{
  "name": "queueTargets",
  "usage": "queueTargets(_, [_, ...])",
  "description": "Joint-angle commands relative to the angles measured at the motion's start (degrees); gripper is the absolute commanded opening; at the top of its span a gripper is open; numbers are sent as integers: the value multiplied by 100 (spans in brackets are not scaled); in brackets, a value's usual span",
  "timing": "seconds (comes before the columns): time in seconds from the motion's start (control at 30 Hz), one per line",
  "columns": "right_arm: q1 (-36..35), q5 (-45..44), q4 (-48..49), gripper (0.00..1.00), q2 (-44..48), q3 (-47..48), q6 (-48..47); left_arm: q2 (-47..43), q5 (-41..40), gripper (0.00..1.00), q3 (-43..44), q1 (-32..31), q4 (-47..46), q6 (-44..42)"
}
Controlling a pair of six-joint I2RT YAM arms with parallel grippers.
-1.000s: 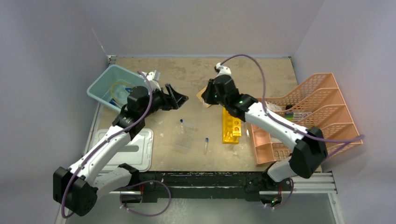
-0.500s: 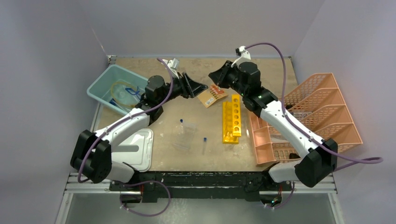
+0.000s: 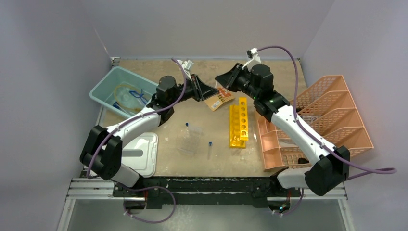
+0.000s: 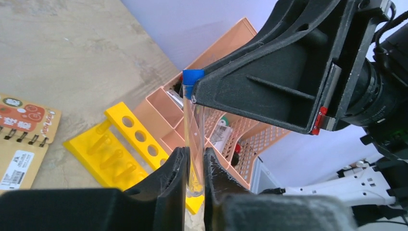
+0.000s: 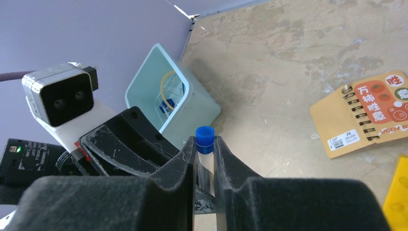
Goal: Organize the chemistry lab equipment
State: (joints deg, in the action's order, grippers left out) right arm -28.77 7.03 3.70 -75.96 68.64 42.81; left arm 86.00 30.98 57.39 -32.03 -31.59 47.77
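Over the far middle of the tabletop (image 3: 269, 72) the two arms had met nose to nose, and one small blue-capped tube (image 4: 194, 115) was caught between them. The left end effector (image 4: 195, 161) was clamped on the tube's lower part, its fingers pressed against the clear wall on both sides. The right end effector (image 5: 205, 149) was pinched on the same tube just under the blue cap, which poked out past its fingertips. The tube was up in the air, well clear of the surface, and looked upright in each wrist camera.

Below that meeting point and a little toward the right arm, a brown spiral notebook (image 3: 219, 100) lay flat. Just beside it, nearer the arm bases, a pair of yellow racks (image 3: 239, 122) lay side by side, touching along their length, only one with its round holes facing up. Right of them stood the salmon-pink mesh organiser (image 3: 332, 110), close against the racks.

Near the middle of the tabletop sat the clear tube rack (image 3: 190, 139), hard to make out against the surface, with a second tube (image 3: 186, 125) at its far edge; whether it stood in a slot I could not tell. A third tube (image 3: 210, 147) lay apart on the bare surface between the clear rack and the yellow ones.

At the far left a pale teal bin (image 3: 108, 79) held a coil of yellowish tubing and something blue. A white tray (image 3: 144, 154) lay at the near left edge.
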Motion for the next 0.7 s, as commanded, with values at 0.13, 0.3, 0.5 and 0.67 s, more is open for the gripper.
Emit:
queueTargets(0.13, [203,588,-414,47,174,225,58,-185,445,0,553,-35,874,-1474])
queueTargets(0.3, [511,1602,-1343,51,-63,658,-50,-369,700,0,930,-29,2352,-3099])
queueTargets(0.5, [634,2450,-1787,43,-257,916,-76,-521,1029,0,863,-36,2617,-3667])
queueTargets(0.67, [654,2830,-2090,39,-503,1082,-148,-552,1107,0,797,-38,2536,-3678])
